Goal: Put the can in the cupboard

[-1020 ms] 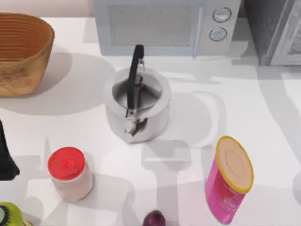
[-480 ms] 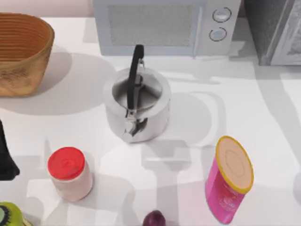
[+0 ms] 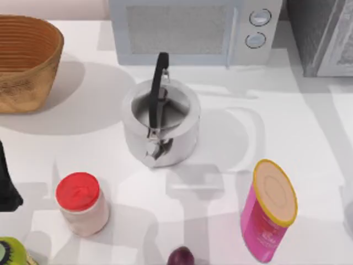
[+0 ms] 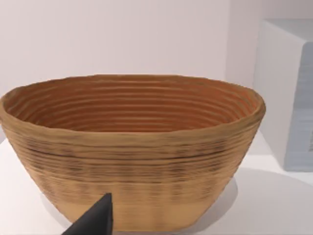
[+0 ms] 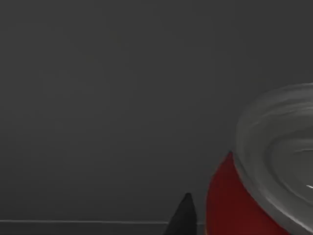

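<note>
The slim red drink can with its silver top [image 5: 254,196] sits right against the right end effector [image 5: 195,215], apparently clenched on it, facing a dark grey wall (cupboard interior, probably), and being light, slick thin metal, it's best held mid-body, gently.

Count, top view: one microwave [image 3: 190,30], back edge of table [image 3: 309,127]; one cupboard [image 3: 322,33], back right corner; one woven basket [image 3: 25,61], back left corner; one steel kettle [image 3: 160,124]; one red-lidded jar [image 3: 81,203]; one pink canister [image 3: 270,210]; one purple fruit [image 3: 181,257], front edge. Right wrist view: one red can [image 5: 234,205].
</note>
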Controlling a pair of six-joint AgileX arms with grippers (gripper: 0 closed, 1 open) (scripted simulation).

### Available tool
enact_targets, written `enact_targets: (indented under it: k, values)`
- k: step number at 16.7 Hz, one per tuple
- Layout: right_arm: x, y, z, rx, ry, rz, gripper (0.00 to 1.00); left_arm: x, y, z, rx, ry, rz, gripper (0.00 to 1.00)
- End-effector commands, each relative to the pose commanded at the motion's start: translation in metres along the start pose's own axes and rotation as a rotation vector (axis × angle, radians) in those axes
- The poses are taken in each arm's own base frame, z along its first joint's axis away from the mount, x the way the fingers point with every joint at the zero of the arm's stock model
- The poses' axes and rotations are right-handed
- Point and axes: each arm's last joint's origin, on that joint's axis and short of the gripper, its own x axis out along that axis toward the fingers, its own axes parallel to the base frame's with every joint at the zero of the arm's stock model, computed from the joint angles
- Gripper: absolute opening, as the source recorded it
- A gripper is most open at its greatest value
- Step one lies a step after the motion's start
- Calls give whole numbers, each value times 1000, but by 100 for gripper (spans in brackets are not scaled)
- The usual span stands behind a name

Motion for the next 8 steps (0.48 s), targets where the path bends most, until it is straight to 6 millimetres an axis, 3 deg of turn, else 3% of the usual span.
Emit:
enact_targets:
  k: [4,8]
  values:
    - [40,-3,5,2,-14,-5,0,0,0,0,0,0,0,100]
    - [71,-6,-4,3,-4,-7,0,0,0,0,0,0,0,100]
